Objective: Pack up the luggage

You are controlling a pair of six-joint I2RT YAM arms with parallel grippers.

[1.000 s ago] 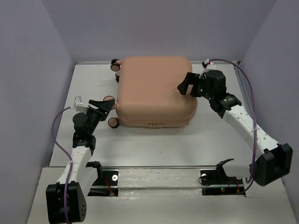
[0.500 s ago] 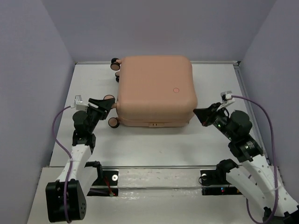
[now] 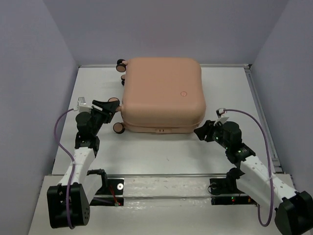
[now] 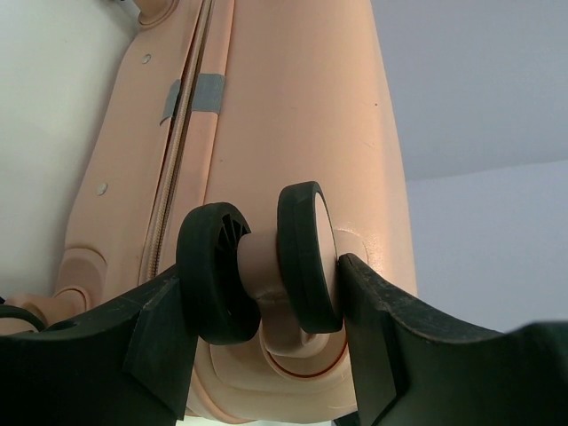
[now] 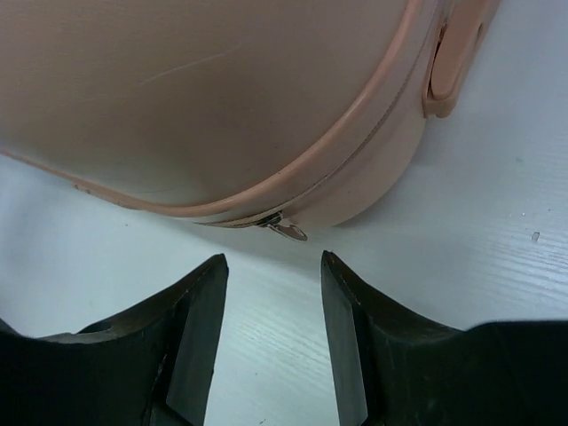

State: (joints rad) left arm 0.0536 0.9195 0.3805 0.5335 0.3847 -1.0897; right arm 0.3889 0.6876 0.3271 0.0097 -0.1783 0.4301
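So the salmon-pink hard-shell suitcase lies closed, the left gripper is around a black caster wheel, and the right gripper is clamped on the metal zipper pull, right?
Not quite. The right gripper is open, short of the small metal zipper pull on the salmon-pink hard-shell suitcase; the pull lies beyond its fingertips, as the right wrist view shows. The rest stands: left gripper around the black caster wheel.

Luggage salmon-pink; caster wheel black, pink hub; grey tape patch on shell; table white; walls pale lilac.
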